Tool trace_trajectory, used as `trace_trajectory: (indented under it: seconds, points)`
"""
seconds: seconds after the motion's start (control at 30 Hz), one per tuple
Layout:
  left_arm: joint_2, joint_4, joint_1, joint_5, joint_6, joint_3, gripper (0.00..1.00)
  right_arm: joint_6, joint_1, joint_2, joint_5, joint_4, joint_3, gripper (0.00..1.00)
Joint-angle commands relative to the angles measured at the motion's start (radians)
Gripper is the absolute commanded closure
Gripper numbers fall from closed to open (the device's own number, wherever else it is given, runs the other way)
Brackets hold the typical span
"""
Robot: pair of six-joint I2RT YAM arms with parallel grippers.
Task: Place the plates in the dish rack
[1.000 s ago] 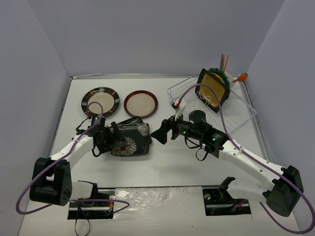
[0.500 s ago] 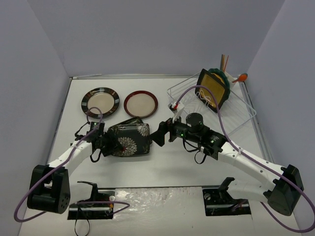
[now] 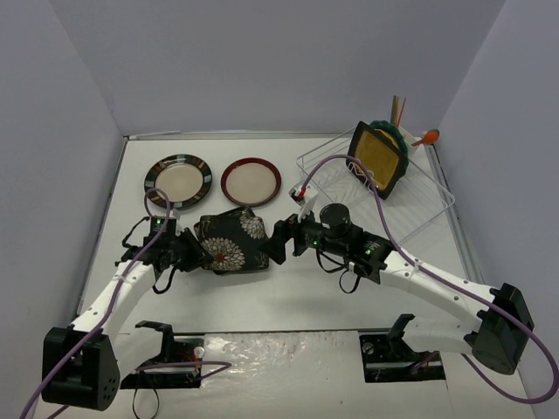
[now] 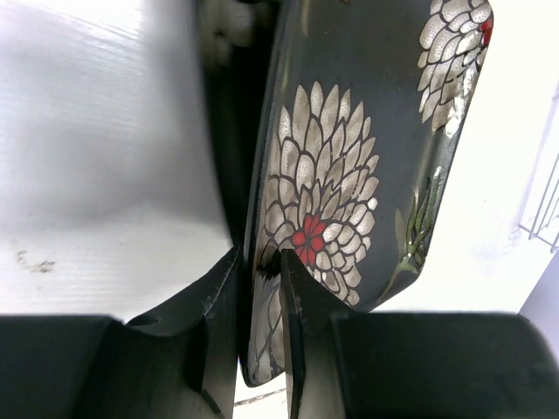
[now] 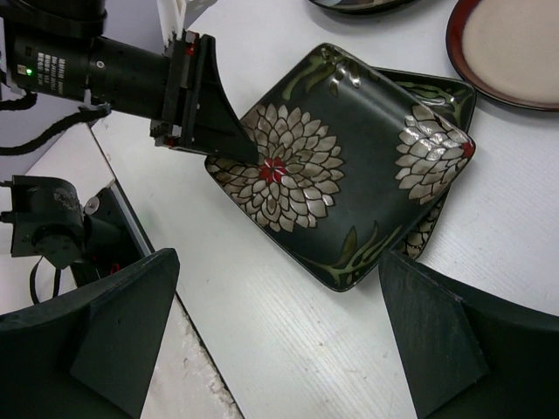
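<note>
My left gripper [image 3: 194, 250] [image 4: 260, 271] is shut on the left edge of a black floral square plate [image 3: 231, 243] [image 4: 349, 175] [image 5: 341, 157]. That plate lies askew over a second floral plate [image 5: 432, 229], of which only corners show. My right gripper [image 3: 275, 244] [image 5: 278, 257] stands open just off the plate's right edge, holding nothing. A striped-rim round plate [image 3: 178, 181] and a red-brown-rim plate [image 3: 250, 182] [image 5: 515, 44] lie flat behind. The white wire dish rack [image 3: 428, 205] at the back right holds an upright black square plate with an amber centre [image 3: 380, 157] and a teal plate [image 3: 393, 133] behind it.
A caddy corner of the rack carries upright sticks and an orange-tipped utensil [image 3: 428, 137]. Grey walls close in the table on three sides. The arm bases and cable mounts [image 3: 166, 362] sit along the near edge.
The left gripper has closed on the floral plate's left edge and shifted it slightly up-right. The right gripper has moved left toward the plate's right edge, staying open.
</note>
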Motion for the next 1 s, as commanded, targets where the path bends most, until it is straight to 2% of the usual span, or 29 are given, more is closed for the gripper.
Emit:
trace_trajectory:
  seconds: [0.0,0.43,0.77,0.97]
  points:
    - [-0.051,-0.086,0.026,-0.071,0.020,0.006,0.97,0.010,0.019,0.018,0.022,0.094,0.031,0.05]
    - [-0.117,-0.061,0.067,-0.034,0.004,-0.048,1.00,0.021,0.039,0.067,0.021,0.121,0.034,0.05]
    - [-0.257,0.075,0.071,0.046,-0.109,0.008,1.00,0.192,0.040,0.146,0.087,0.180,0.048,0.05]
    - [-0.273,0.159,0.070,0.097,-0.162,0.032,1.00,0.286,0.024,0.188,0.129,0.193,0.047,0.04]
